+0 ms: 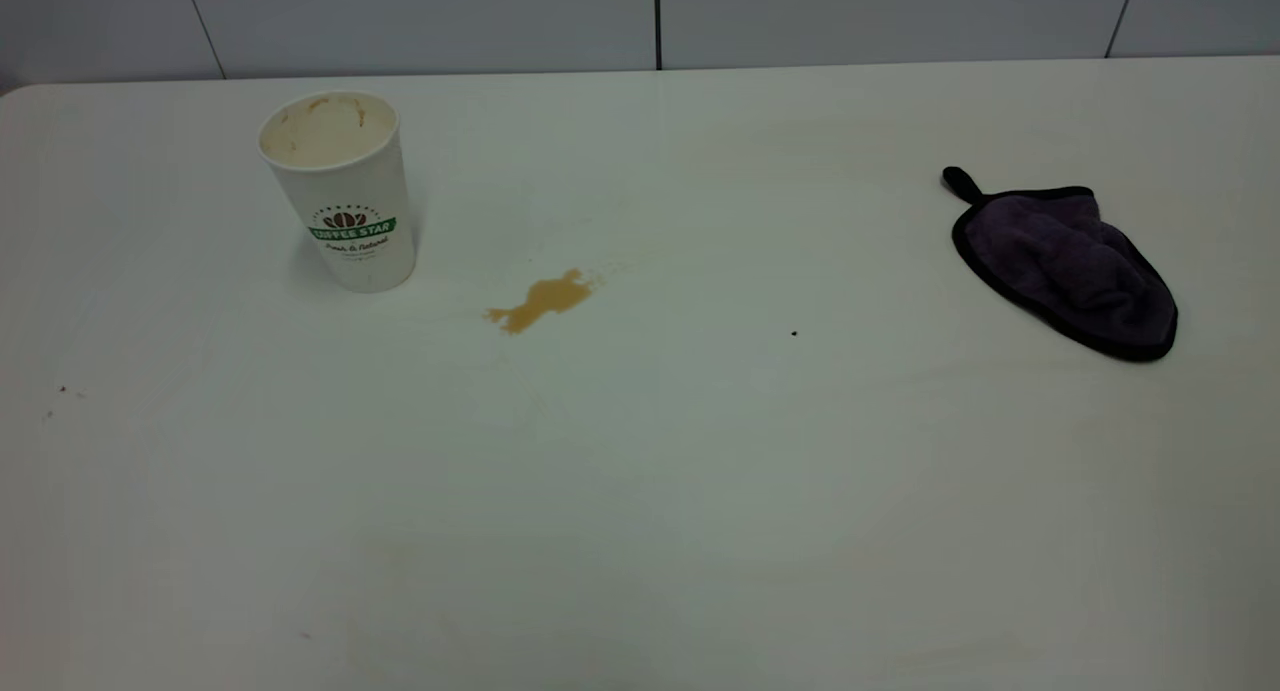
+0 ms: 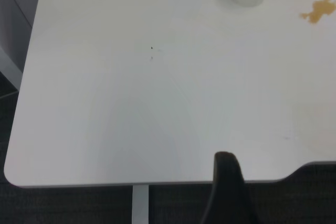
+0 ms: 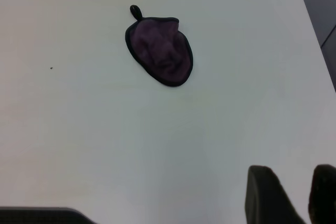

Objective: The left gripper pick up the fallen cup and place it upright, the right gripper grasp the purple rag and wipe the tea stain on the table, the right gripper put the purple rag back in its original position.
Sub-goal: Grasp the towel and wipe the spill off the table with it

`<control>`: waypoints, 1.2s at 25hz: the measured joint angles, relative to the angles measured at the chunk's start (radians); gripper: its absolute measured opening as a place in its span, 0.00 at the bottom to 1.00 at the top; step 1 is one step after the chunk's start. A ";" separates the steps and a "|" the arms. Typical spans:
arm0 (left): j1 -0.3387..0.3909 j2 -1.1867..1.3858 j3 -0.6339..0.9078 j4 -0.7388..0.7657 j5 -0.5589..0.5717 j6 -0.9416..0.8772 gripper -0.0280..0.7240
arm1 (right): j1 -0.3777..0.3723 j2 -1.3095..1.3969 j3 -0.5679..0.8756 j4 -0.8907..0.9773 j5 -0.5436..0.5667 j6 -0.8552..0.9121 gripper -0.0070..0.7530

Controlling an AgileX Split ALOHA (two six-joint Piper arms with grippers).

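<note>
On the desk [image 1: 640, 491], toward the right arm's side and well apart from the tea stain [image 1: 541, 301], lies the purple rag [image 1: 1068, 263], long axis running from loop tab to broad end; seen ahead of the right gripper [image 3: 294, 195], fingers [image 3: 265, 195] parted with a narrow gap and empty, hence nearer that arm. Nearer the left arm, already upright, stands the fallen cup [image 1: 343, 191], just beside the stain; of the left gripper only one dark finger [image 2: 227, 190] shows, spread impossible to tell. Counted: one cup, one rag, one stain.

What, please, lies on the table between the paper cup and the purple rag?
In the exterior view, the tea stain sits near the cup; beyond it lies bare table with one tiny dark speck before the rag.
</note>
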 joint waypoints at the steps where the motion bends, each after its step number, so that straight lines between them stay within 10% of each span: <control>1: 0.000 0.000 0.000 0.000 0.000 0.000 0.76 | 0.000 0.000 0.000 0.000 0.000 0.000 0.32; 30: 0.000 0.000 0.000 0.003 0.000 -0.002 0.76 | 0.000 0.181 -0.055 0.004 -0.007 0.081 0.42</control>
